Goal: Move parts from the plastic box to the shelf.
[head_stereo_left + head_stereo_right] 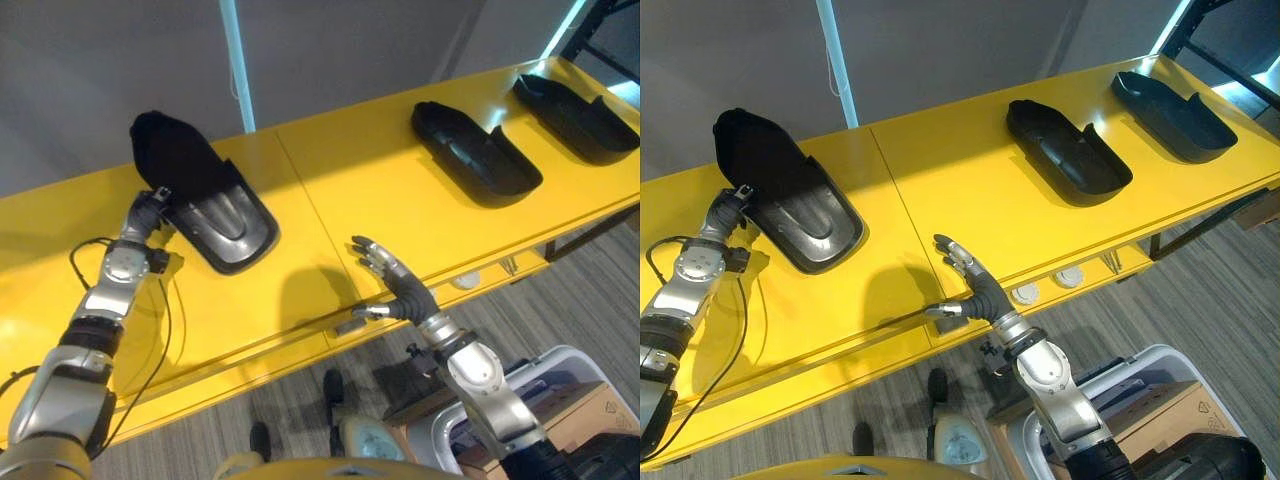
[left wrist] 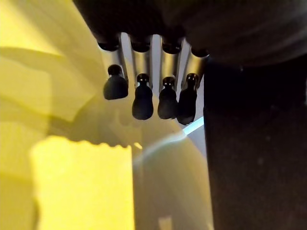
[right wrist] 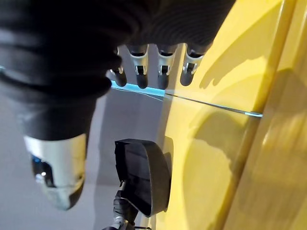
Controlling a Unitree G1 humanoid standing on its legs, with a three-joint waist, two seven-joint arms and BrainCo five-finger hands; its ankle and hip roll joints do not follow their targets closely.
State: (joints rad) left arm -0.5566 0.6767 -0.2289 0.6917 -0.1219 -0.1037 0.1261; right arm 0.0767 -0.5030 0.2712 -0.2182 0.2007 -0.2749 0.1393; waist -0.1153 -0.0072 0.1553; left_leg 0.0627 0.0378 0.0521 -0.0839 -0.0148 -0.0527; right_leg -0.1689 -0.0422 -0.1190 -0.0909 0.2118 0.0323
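Observation:
Three black plastic parts lie on the yellow shelf (image 1: 400, 215): one at the left (image 1: 225, 225), one in the middle (image 1: 475, 150), one at the far right (image 1: 575, 115). My left hand (image 1: 148, 210) grips the left part by its near-left edge. Its fingers (image 2: 142, 100) are closed on the part's dark wall. My right hand (image 1: 400, 285) hovers open over the shelf's front edge, fingers spread and holding nothing. The right wrist view shows the left part (image 3: 144, 177) far past the straight fingers (image 3: 163, 72). The plastic box (image 1: 575, 355) stands on the floor at the lower right.
A grey wall with a light blue vertical strip (image 1: 237, 60) runs behind the shelf. A dark metal frame (image 1: 600, 30) stands at the top right. Small round fittings (image 1: 465, 282) sit on the shelf's lower front ledge. Bare yellow surface lies between the left and middle parts.

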